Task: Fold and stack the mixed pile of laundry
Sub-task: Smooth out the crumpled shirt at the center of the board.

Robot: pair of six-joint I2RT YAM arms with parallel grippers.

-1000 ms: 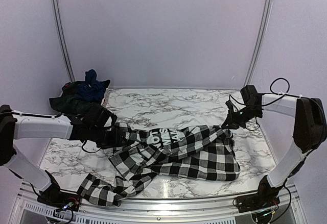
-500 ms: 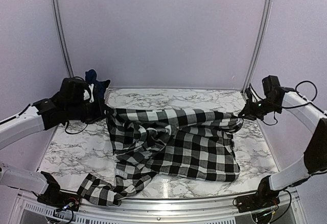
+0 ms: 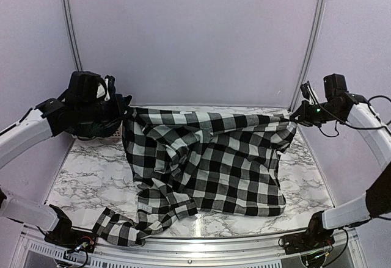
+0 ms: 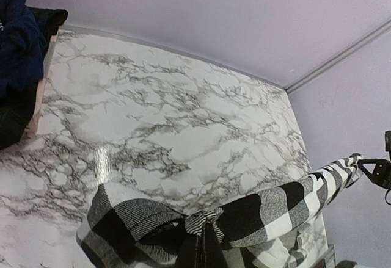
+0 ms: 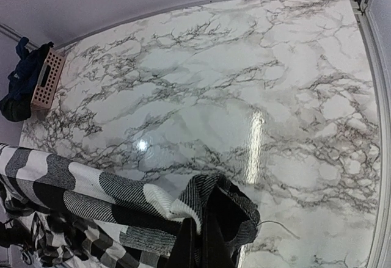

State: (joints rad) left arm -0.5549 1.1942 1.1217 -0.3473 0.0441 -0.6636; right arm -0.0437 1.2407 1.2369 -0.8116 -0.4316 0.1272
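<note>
The black-and-white check shirt point(image 3: 214, 158) hangs stretched between my two grippers, its top edge taut and raised. Its lower part and a sleeve point(image 3: 119, 228) lie on the marble table point(image 3: 85, 176). My left gripper point(image 3: 124, 116) is shut on the shirt's left corner; in the left wrist view its tips point(image 4: 204, 237) pinch bunched cloth point(image 4: 269, 210). My right gripper point(image 3: 293, 117) is shut on the right corner, and its tips point(image 5: 198, 234) clamp a fold of the shirt point(image 5: 79, 195). A navy blue T-shirt point(image 4: 12, 42) sits at the back left, dark cloth point(image 4: 9, 121) below it.
A tan perforated basket point(image 5: 47, 79) stands at the table's back left corner with the dark garments point(image 5: 21, 76) on it. Pale walls with metal posts point(image 3: 70, 36) close in the back and sides. In the top view the left arm point(image 3: 36, 130) covers that corner.
The left gripper has shut on the shirt's left corner. Both arms have risen and moved apart, lifting the crumpled shirt off the table and spreading it into a hanging sheet.
</note>
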